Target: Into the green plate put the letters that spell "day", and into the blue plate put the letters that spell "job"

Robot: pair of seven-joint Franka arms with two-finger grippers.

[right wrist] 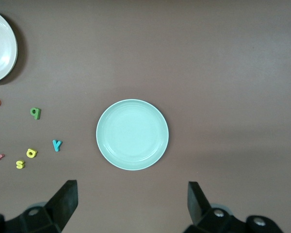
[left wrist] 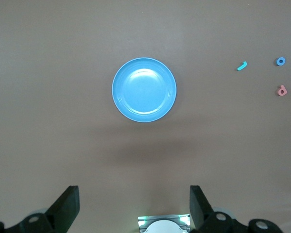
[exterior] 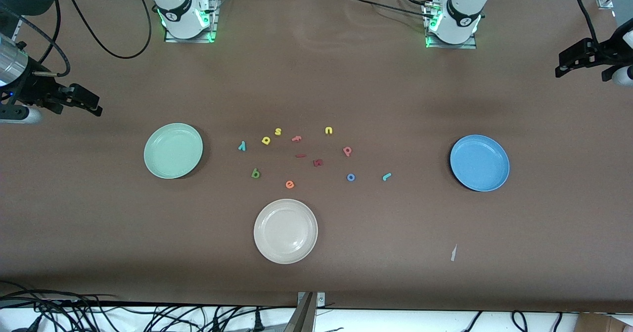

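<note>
Both arms run out of the front view at its side edges, so only part of each shows. In each wrist view the fingers' (left wrist: 68,201) lower parts are cut off at 6 o'clock. The cream-white plate (right wrist: 0,46) is cut by the right wrist view's edge at 10 o'clock. The darker red letters (exterior: 318,163) are too small to read.

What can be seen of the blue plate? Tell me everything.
The blue plate is round, bright blue and glossy, plastic by its look, with a shallow raised rim and a flat well. It sits upright on the brown table toward the left arm's end, and nothing lies in it. Nothing touches it; the teal j is the closest letter, lying apart on the table beside it. In the left wrist view the plate shows whole, with light glinting off its well.
</note>
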